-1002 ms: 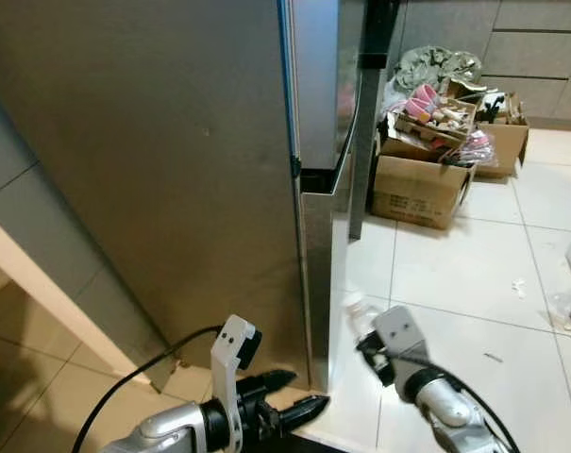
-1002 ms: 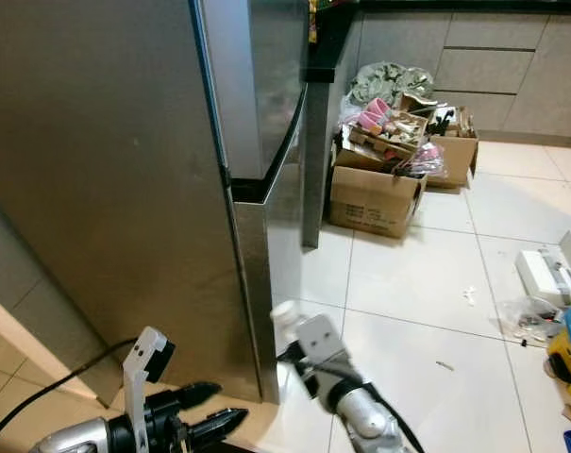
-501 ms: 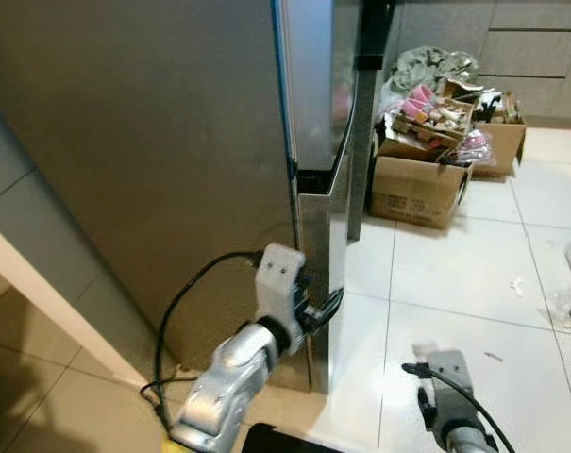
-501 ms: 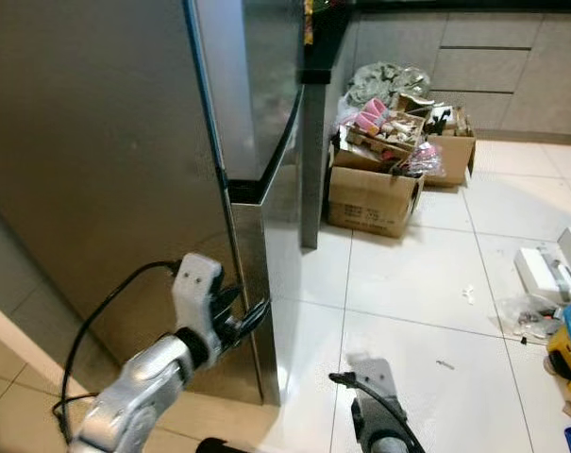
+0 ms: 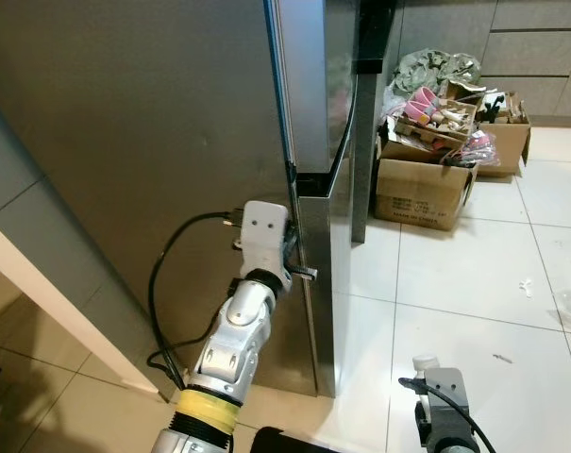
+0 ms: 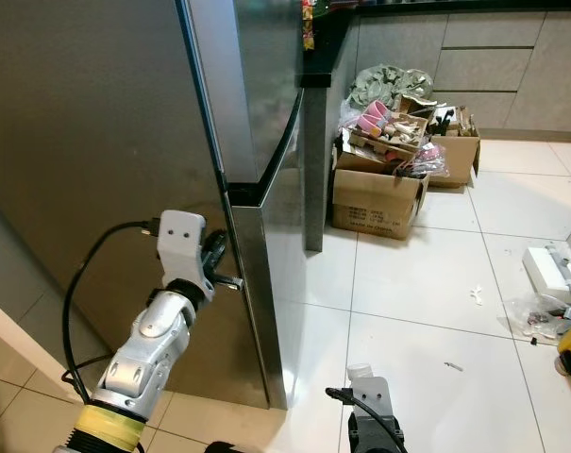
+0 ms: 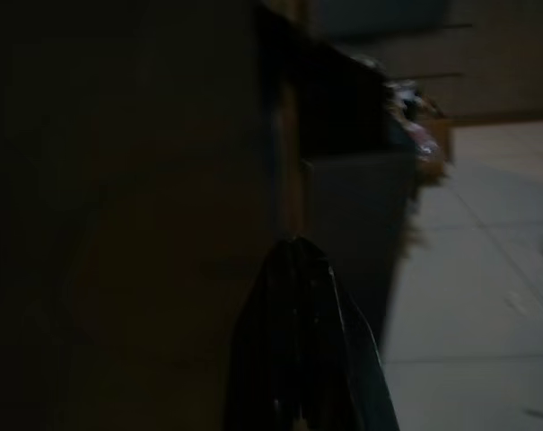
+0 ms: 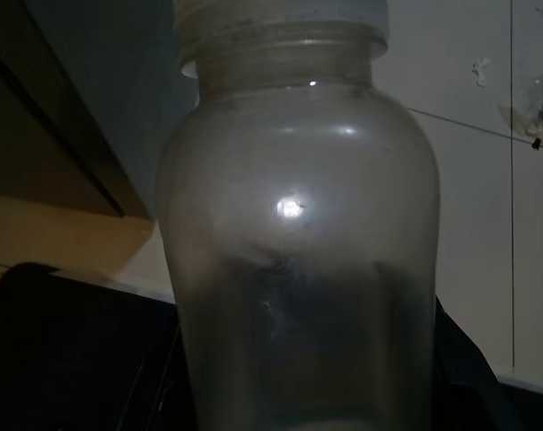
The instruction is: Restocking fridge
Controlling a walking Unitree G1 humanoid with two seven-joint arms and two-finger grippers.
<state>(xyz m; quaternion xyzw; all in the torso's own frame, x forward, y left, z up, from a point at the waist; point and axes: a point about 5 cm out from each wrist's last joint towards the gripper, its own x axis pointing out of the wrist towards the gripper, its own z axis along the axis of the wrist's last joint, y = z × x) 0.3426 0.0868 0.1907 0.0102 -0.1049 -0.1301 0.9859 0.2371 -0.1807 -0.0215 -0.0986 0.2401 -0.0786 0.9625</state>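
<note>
The tall stainless fridge [image 5: 172, 142] stands with both doors closed; the seam between upper and lower door [image 5: 313, 179] faces right. My left gripper [image 5: 302, 272] is raised to the fridge's front corner just below that seam, its black fingers [image 7: 293, 341] pressed together into one point against the door edge. Low at the front, my right gripper [image 5: 425, 382] is shut on a clear plastic bottle [image 8: 298, 242] with a white cap [image 5: 425, 362], held upright over the tiles.
Open cardboard boxes [image 5: 422, 189] full of clutter sit on the white tiled floor [image 5: 474, 274] beyond the fridge. A pale counter edge [image 5: 40, 283] runs at the left. Small items [image 6: 549, 269] lie at the right. A black cable [image 5: 162, 293] loops from my left wrist.
My left arm rose from low in front up to the fridge's front corner, and its fingers closed. My right arm sank lower with the bottle.
</note>
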